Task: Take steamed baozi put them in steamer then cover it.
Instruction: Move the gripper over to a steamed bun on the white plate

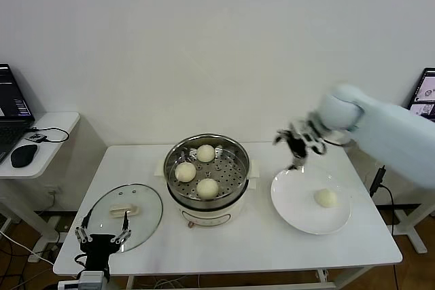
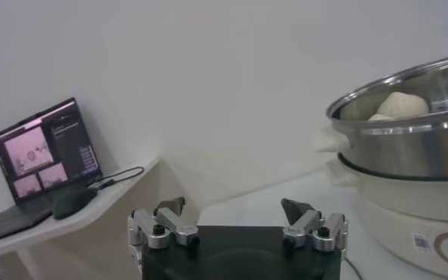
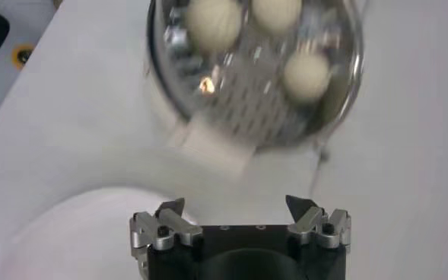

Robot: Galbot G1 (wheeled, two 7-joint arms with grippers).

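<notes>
The right hand point(image 1: 297, 142) hangs in the air at centre right of the head view, over the far rim of the plate point(image 1: 292, 198), its fingers spread wide apart with nothing between them. Its pale arm comes in from the right edge of the frame. In the right wrist view the hand point(image 3: 237, 207) looks straight down, with the steamer point(image 3: 338, 91) at the top of that picture and the plate's curve at lower left.

One bun point(image 1: 326, 198) lies alone on the plate, right of centre. Three more buns point(image 1: 206, 153) sit on the perforated tray in the shiny steamer point(image 1: 234, 146) at the middle of the counter point(image 1: 258, 249); all are smooth, round and cream-white.

The left hand point(image 1: 102, 230) waits at the lower left, at the counter's near edge, fingers also apart and empty, just in front of the glass lid point(image 1: 146, 215) lying flat. In the left wrist view point(image 2: 235, 209) the steamer's wall rises at the right.

Bare counter shows between steamer and plate, and along the near edge.
</notes>
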